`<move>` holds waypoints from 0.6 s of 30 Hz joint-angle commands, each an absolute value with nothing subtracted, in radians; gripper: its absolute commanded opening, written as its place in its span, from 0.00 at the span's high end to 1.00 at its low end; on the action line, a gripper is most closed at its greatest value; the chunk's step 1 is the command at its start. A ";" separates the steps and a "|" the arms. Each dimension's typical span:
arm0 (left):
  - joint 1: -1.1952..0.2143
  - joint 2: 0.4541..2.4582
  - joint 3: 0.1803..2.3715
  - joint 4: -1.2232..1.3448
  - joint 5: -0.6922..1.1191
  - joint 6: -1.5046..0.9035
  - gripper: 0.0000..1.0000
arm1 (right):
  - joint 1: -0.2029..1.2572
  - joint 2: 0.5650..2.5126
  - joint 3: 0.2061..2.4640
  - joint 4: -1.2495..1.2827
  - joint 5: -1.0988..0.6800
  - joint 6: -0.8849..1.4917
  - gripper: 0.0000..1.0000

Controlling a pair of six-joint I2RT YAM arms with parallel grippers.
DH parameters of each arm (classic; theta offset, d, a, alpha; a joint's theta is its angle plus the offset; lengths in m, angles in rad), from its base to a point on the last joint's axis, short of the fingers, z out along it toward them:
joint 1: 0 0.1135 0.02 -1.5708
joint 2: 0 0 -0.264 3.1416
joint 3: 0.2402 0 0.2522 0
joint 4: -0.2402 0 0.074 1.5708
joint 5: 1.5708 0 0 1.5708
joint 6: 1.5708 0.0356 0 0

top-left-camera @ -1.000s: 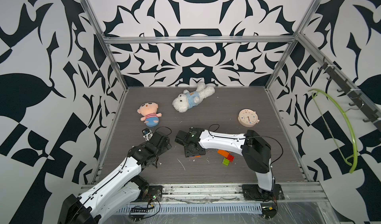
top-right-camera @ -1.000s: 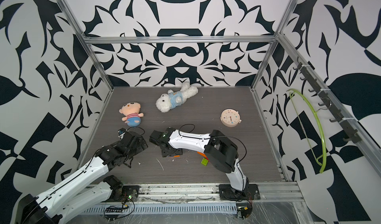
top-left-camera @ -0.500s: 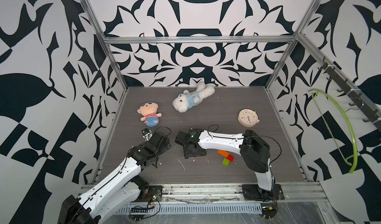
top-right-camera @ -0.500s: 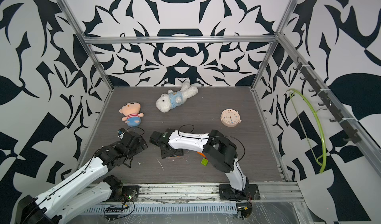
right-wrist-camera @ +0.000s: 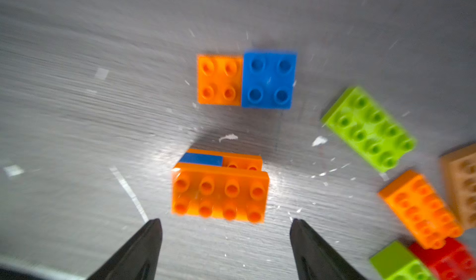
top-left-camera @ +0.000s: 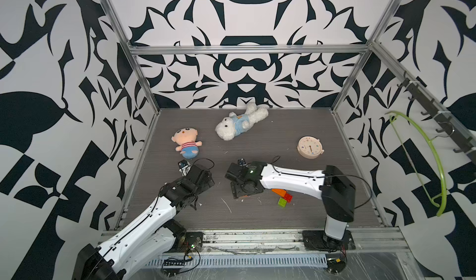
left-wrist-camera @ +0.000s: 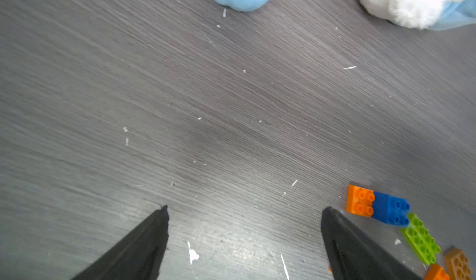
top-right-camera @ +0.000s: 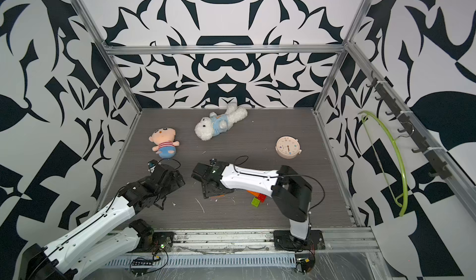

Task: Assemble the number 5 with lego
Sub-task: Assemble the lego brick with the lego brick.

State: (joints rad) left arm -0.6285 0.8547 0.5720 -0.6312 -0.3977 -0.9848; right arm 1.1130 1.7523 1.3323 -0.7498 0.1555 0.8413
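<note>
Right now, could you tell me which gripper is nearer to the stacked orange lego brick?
Right. The right gripper hangs right beside the stacked orange lego brick; the left gripper is farther off, over the table.

Walls are a loud black-and-white swirl pattern, and the counter is dark grey woodgrain with white flecks. The lego is bright stuff: an orange square, a blue square, a lime green brick, an orange stack with a blue strip showing, plus a tan brick and a red brick. The doll has a peach face, red-and-white striped top and blue shorts. The plush dog is white in a pale blue shirt. The clock is beige. The left arm and right arm are white with black joints.
</note>
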 commanded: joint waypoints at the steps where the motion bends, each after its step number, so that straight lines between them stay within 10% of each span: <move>1: -0.626 0.851 0.576 -0.540 -0.312 -0.922 0.01 | 1.072 1.613 1.258 -0.585 0.176 0.618 0.17; 7: -0.627 0.900 0.575 -0.421 -0.156 -0.859 0.01 | 0.960 1.520 1.080 -0.375 -0.152 0.086 0.19; 18: -0.628 0.923 0.590 -0.477 -0.184 -0.909 0.01 | 0.829 1.772 1.236 -0.711 -0.570 -0.536 0.25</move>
